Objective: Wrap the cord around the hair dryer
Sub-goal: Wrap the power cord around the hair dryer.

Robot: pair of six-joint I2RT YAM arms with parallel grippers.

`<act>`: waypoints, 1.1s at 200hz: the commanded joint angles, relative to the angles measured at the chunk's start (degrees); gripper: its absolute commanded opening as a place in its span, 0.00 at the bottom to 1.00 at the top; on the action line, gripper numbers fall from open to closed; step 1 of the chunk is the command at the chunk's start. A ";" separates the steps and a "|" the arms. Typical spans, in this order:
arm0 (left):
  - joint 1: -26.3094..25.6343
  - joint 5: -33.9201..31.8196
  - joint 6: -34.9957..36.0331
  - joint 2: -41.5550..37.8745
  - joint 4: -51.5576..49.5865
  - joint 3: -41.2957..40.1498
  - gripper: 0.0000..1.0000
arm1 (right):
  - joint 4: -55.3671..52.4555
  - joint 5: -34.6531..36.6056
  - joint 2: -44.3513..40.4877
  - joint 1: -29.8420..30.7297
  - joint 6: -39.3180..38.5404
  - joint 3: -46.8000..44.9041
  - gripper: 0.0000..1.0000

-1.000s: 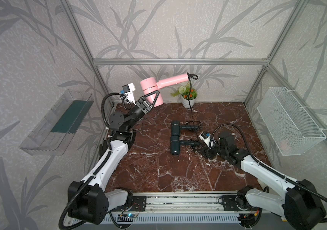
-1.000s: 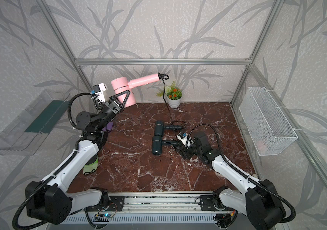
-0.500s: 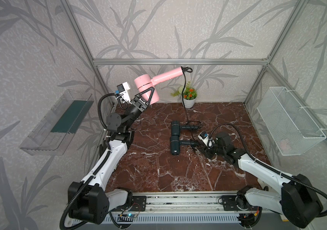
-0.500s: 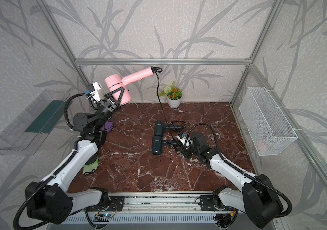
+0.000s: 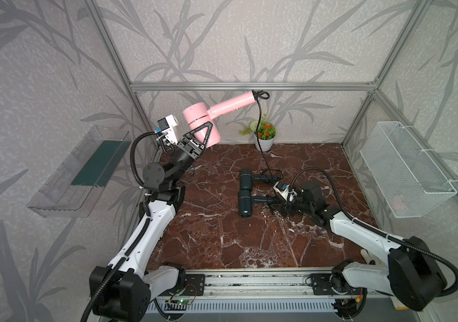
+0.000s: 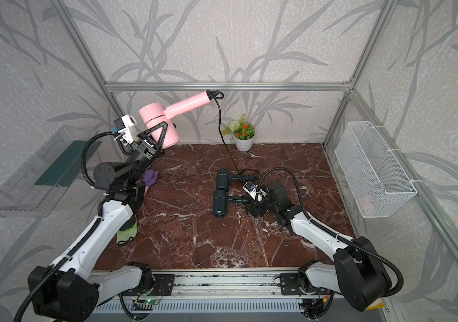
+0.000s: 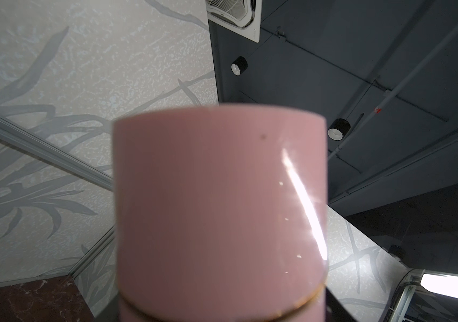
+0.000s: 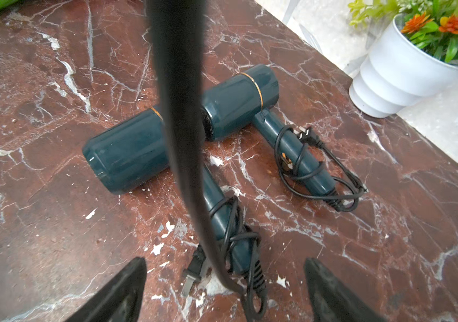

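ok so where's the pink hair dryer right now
In both top views the pink hair dryer is up in the air at the back left, clamped in the left gripper, its handle end above the potted plant.

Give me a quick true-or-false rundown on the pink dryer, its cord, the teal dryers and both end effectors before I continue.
1. The left end effector holds the pink hair dryer above the table. True.
2. The pink dryer's cord is wound around its handle. False: it hangs loose from the handle's end down to the table.
3. The teal hair dryers lie on the table with cords wrapped around their handles. True.
4. The right end effector is clamped on the cord. False: its jaws stand open, with the cord running between them.
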 commanded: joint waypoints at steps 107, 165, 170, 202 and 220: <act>0.33 -4.55 -7.82 -2.31 9.96 1.01 0.00 | 8.01 -3.40 0.42 -1.19 -2.62 -1.04 0.19; 0.33 -6.03 -8.12 -1.54 10.38 0.74 0.00 | 4.49 -4.57 -5.33 0.79 -2.84 -1.58 0.00; 0.33 -6.04 -8.06 -1.27 10.39 0.82 0.00 | 3.02 -4.01 -6.65 1.55 -3.36 -1.37 0.00; 0.33 -7.59 -8.17 1.74 12.39 -0.19 0.00 | -8.23 0.83 -14.64 8.37 -7.14 1.35 0.00; 0.19 -7.69 -8.08 3.08 13.48 -0.93 0.00 | -11.43 1.56 -18.51 10.08 -7.44 2.03 0.00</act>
